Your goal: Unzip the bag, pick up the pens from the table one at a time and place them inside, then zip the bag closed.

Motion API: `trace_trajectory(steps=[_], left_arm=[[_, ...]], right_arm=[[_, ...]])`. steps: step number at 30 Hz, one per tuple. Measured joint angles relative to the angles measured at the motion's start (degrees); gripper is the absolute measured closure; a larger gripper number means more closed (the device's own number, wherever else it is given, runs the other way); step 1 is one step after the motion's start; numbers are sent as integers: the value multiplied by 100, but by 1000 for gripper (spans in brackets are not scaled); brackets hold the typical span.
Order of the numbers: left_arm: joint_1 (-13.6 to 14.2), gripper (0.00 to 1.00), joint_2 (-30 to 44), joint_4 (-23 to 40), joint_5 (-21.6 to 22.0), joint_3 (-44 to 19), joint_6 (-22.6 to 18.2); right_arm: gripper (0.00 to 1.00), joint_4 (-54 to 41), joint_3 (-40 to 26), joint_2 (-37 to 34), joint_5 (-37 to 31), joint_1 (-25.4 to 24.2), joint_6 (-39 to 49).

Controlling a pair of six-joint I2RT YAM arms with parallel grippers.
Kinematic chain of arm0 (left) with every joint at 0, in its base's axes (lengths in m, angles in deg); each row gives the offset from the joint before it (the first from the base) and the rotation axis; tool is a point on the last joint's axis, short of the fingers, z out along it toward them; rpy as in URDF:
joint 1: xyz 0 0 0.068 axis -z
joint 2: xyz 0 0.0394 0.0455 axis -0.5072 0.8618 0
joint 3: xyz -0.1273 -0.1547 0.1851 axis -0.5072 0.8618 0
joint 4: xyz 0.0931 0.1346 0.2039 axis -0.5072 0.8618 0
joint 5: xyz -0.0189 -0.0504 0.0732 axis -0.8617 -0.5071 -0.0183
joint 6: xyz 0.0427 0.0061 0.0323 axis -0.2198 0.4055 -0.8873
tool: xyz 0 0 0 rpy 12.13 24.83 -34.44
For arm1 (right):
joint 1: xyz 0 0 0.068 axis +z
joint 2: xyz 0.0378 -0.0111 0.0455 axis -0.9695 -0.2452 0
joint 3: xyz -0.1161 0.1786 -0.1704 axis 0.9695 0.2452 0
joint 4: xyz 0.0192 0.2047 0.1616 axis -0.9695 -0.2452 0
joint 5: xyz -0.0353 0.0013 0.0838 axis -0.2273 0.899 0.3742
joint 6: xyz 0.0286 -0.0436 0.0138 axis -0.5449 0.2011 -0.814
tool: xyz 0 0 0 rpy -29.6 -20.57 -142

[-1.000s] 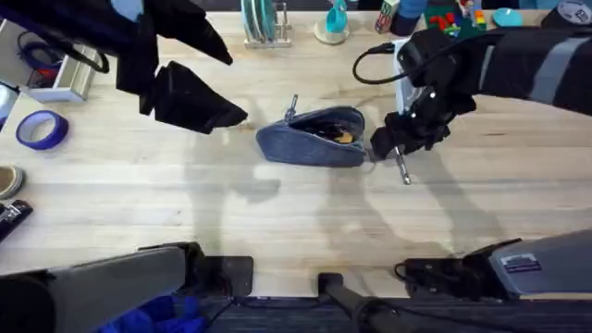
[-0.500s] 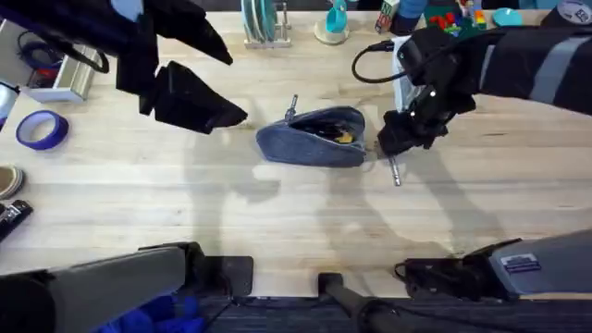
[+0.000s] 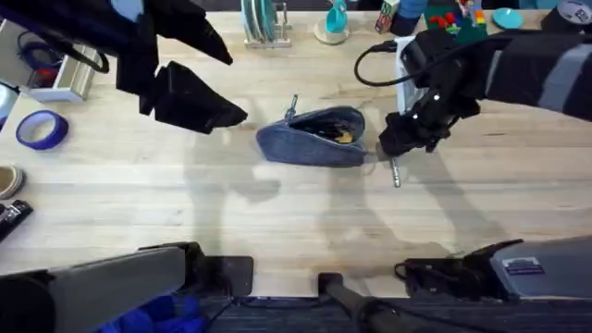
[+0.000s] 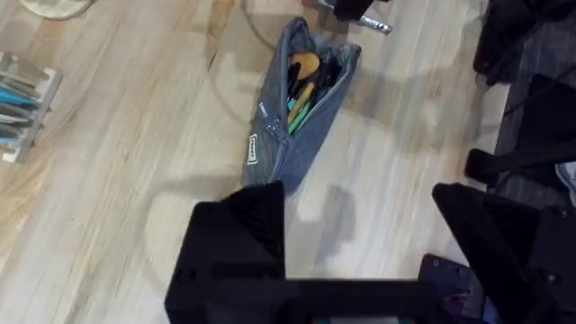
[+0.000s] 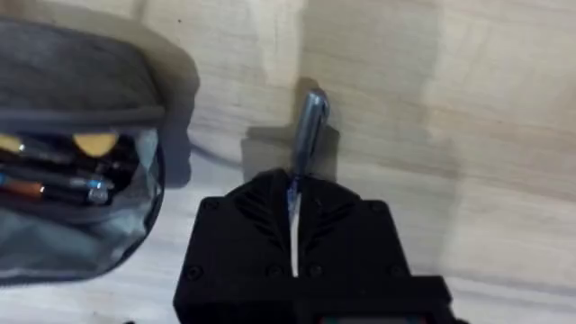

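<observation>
we find the oblong grey-blue fabric pouch lying unzipped mid-way across the light wooden plank table, several pens already inside. the right gripper sits just beside the pouch's right end, its black fingers clamped on a slim silver-grey metallic pen that lies roughly level. we judge the loading step in hand; next, the pen needs carrying over the opening and releasing. the left gripper hovers apart from the pouch, fingers spread.
</observation>
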Motion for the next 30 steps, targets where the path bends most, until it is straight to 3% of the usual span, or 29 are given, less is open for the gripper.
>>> trace_trajectory(steps=[10, 21, 30], left_arm=[[0, 5, -1, -2, 1, 0, -2], [0, 5, -1, -1, 4, 0, 0], [0, 6, 0, 0, 7, 0, -2]], right_arm=[[967, -370, -95, 942, -2, 0, 191], [968, -938, -911, 1372, -1, 0, 488], [975, -1280, -1494, 1444, -2, 0, 1413]])
